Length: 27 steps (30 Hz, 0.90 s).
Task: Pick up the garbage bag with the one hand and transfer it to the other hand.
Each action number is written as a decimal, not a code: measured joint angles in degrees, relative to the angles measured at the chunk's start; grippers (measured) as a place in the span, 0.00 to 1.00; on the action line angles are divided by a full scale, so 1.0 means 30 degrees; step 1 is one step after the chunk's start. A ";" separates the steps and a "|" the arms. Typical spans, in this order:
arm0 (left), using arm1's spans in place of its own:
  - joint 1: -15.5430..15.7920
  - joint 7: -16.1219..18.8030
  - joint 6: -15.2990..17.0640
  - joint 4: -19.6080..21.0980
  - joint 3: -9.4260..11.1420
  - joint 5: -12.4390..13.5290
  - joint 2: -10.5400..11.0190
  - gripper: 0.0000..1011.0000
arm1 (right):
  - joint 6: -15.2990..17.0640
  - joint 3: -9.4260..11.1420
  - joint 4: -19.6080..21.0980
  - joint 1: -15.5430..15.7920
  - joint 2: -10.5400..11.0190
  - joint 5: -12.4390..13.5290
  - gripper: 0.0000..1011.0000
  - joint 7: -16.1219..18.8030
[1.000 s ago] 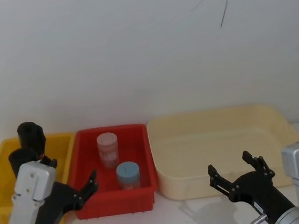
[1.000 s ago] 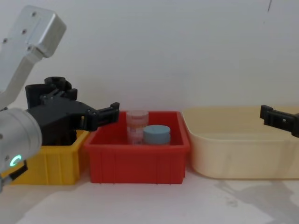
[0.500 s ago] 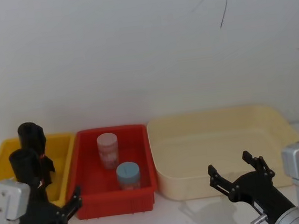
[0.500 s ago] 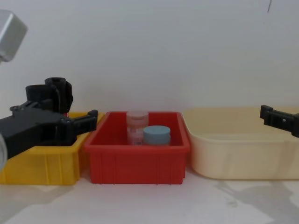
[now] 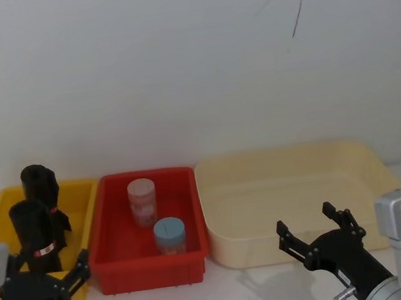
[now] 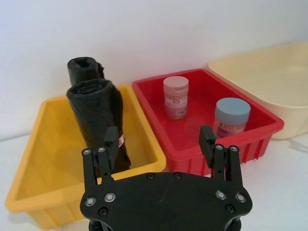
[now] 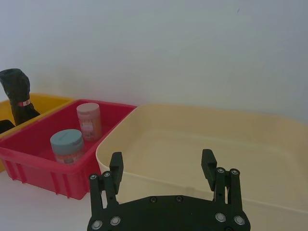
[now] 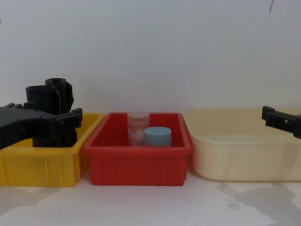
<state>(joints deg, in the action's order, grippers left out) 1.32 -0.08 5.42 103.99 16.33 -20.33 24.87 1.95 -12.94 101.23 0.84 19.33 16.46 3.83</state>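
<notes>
Your left gripper sits low at the near left, just in front of the yellow bin. Its black body is level and points forward at the bin's near wall. Its 2 fingers are spread wide and hold nothing. Neither one touches the garbage bag, which shows just past one fingertip in the left wrist view.

The bag stands upright in the yellow bin, toward the near end, with its red-and-white label band low on the side. A second black roll stands close behind it in the same bin; you cannot tell whether the 2 touch.

Your right gripper hangs low at the near right, over the table in front of the cream tub. It faces forward with both fingers parted and nothing between them.

Between the 2 bins' neighbours, the red bin holds a pink-lidded jar toward the back and a blue-lidded jar nearer you, both upright.
</notes>
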 joint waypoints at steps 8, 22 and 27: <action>0.0325 0.0070 0.0684 -0.0227 -0.0536 -0.0480 -0.0259 0.99 | 0.0001 0.0001 0.0001 0.0000 0.0001 0.0000 0.99 0.0000; 0.1013 0.0167 0.1537 -0.0884 -0.1182 -0.0667 -0.0431 0.99 | 0.0000 0.0000 0.0001 0.0000 0.0001 -0.0001 0.99 0.0000; 0.1237 0.0192 0.1738 -0.1160 -0.1294 -0.0586 -0.0437 0.99 | 0.0001 0.0001 0.0000 0.0000 0.0000 0.0000 0.99 0.0000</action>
<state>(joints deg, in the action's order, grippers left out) 5.03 0.49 10.64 100.51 12.45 -22.09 23.56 1.95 -12.94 101.23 0.84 19.33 16.46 3.83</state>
